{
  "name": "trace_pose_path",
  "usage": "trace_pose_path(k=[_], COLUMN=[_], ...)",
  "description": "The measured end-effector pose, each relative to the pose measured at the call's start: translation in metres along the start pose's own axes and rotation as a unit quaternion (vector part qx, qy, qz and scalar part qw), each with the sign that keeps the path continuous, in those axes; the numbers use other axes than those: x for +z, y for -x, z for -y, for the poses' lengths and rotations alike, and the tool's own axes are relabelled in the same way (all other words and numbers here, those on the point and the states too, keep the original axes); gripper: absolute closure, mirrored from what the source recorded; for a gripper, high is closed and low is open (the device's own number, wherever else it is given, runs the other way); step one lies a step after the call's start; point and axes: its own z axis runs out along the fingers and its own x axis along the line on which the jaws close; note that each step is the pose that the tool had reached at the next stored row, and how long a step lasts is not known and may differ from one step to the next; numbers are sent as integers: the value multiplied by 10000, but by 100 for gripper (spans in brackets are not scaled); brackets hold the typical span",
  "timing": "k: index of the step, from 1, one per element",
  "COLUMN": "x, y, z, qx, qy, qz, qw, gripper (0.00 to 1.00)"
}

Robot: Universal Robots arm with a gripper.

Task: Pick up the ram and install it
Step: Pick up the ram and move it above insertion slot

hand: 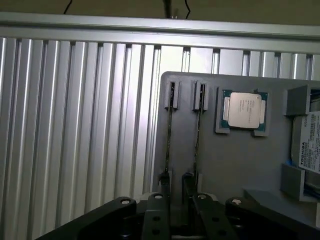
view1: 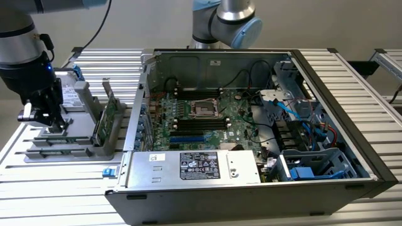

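Your gripper (hand: 176,181) sits low over the tray (hand: 240,165), jaws narrowly apart, holding nothing. The ram (hand: 169,130) stands on edge in the tray's edge slot, with a second stick (hand: 198,130) just beside it. Risk: the jaws look off-centre, so closing may clip the neighbour or tilt the ram.

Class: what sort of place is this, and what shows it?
Probably a robotics lab for computer assembly: an open computer case on a slatted metal table, a parts holder with a processor chip, and a robot gripper.
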Motion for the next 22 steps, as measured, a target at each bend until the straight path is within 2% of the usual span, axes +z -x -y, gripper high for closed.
trace_pose_path(k=[2, 4, 5, 8, 10, 15, 22], x=[2, 24, 40, 100, 138, 232, 360], y=[1, 5, 8, 20, 25, -11, -66], z=[-2, -52, -90, -221, -276, -288, -246], qx=[1, 4, 4, 6, 7, 6, 5], qy=[-2, -48, -59, -80, -88, -90, -93], qz=[-1, -3, -3, -5, -5, -4, 24], qw=[10000, 10000, 10000, 10000, 10000, 10000, 10000], gripper=[64, 64, 58, 58, 58, 58, 58])
